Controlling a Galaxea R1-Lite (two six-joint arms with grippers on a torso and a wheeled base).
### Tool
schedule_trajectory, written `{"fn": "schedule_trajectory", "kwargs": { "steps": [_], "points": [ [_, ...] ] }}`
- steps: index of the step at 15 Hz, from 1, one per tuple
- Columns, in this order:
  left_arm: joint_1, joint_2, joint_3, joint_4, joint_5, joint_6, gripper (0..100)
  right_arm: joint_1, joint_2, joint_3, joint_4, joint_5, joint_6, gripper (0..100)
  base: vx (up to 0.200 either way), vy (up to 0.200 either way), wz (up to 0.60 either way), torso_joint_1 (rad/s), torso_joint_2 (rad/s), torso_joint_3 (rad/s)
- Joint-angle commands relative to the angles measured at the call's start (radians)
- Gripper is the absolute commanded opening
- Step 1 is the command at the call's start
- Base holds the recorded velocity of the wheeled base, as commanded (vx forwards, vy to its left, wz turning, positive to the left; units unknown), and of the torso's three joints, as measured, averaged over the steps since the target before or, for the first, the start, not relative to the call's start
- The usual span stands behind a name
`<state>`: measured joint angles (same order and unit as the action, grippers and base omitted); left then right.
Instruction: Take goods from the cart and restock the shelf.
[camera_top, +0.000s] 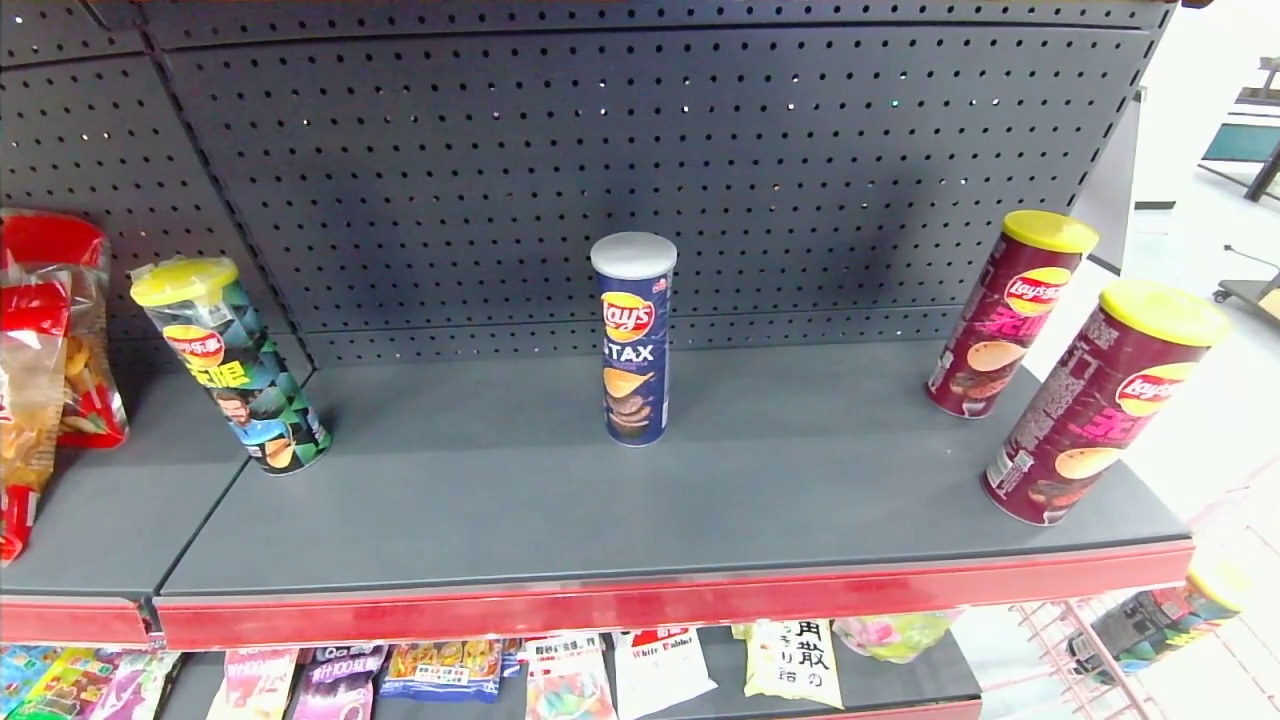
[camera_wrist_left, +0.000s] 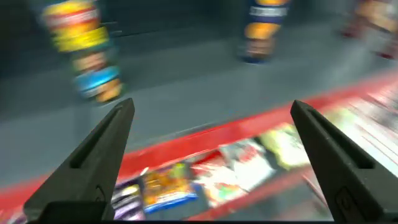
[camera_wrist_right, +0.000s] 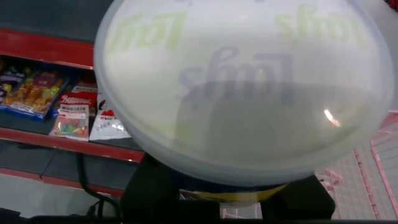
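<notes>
Your left claw (camera_wrist_left: 211, 104) gapes wide, holding nothing, before the shelf (camera_top: 480, 500), where a blue can (camera_top: 633, 340) stands at centre and a green can (camera_top: 235, 370) at 9 o'clock (yellow lid), while a pale-lidded can (camera_wrist_right: 249, 81) looms right against your right wrist camera, and whether your right claw grips it I cannot tell.

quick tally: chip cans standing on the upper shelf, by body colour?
maroon cans: 2
blue can: 1
teal can: 1
Total: 4
</notes>
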<state>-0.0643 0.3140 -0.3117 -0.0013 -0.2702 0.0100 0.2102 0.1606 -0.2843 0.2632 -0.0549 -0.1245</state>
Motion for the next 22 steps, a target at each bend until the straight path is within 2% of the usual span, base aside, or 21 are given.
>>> {"fn": "schedule_trajectory", "kwargs": {
  "steps": [1, 2, 3, 4, 5, 6, 7, 8, 9, 13, 16, 20, 22],
  "points": [
    [-0.120, 0.456, -0.201, -0.016, -0.253, 0.074, 100, 0.011, 0.079, -0.046, -0.021, 0.007, 0.000, 0, 0.000, 0.000, 0.00, 0.000, 0.00, 0.000],
    [-0.154, 0.622, -0.245, -0.069, -0.354, 0.105, 100, 0.012, 0.106, -0.053, -0.058, 0.009, 0.003, 0, 0.000, 0.000, 0.00, 0.000, 0.00, 0.000],
    [-0.187, 0.721, -0.279, -0.118, -0.411, 0.131, 100, 0.012, 0.119, -0.055, -0.071, 0.020, 0.022, 0, 0.000, 0.000, 0.00, 0.000, 0.00, 0.000],
    [-0.221, 0.893, -0.359, -0.204, -0.465, 0.157, 100, 0.011, 0.137, -0.065, -0.075, 0.035, 0.059, 0, 0.000, 0.000, 0.00, 0.000, 0.00, 0.000],
    [-0.227, 1.025, -0.435, -0.258, -0.475, 0.180, 100, 0.011, 0.143, -0.072, -0.075, 0.036, 0.074, 0, 0.000, 0.000, 0.00, 0.000, 0.00, 0.000],
    [-0.230, 1.140, -0.511, -0.292, -0.478, 0.220, 100, 0.012, 0.143, -0.072, -0.073, 0.036, 0.074, 0, 0.000, 0.000, 0.00, 0.000, 0.00, 0.000],
    [-0.230, 1.194, -0.549, -0.299, -0.485, 0.248, 100, 0.012, 0.143, -0.072, -0.073, 0.036, 0.075, 0, 0.000, 0.000, 0.00, 0.000, 0.00, 0.000],
    [-0.232, 1.287, -0.630, -0.299, -0.506, 0.303, 100, 0.011, 0.143, -0.072, -0.073, 0.036, 0.077, 0, 0.000, 0.000, 0.00, 0.000, 0.00, 0.000],
    [-0.244, 1.363, -0.699, -0.299, -0.509, 0.317, 100, 0.012, 0.143, -0.073, -0.073, 0.036, 0.077, 0, 0.000, 0.000, 0.00, 0.000, 0.00, 0.000],
    [-0.243, 1.504, -0.850, -0.299, -0.512, 0.346, 100, 0.011, 0.151, -0.073, -0.073, 0.036, 0.077, 0, 0.000, 0.000, 0.00, 0.000, 0.00, 0.000],
    [-0.229, 1.565, -0.945, -0.299, -0.517, 0.346, 100, 0.011, 0.155, -0.075, -0.073, 0.035, 0.077, 0, 0.000, 0.000, 0.00, 0.000, 0.00, 0.000],
    [-0.210, 1.608, -0.995, -0.299, -0.521, 0.346, 100, 0.011, 0.160, -0.081, -0.073, 0.033, 0.080, 0, 0.000, 0.000, 0.00, 0.000, 0.00, 0.000],
    [-0.212, 1.626, -1.021, -0.299, -0.546, 0.346, 100, 0.011, 0.160, -0.081, -0.073, 0.032, 0.080, 0, 0.000, 0.000, 0.00, 0.000, 0.00, 0.000]
  ]
}}
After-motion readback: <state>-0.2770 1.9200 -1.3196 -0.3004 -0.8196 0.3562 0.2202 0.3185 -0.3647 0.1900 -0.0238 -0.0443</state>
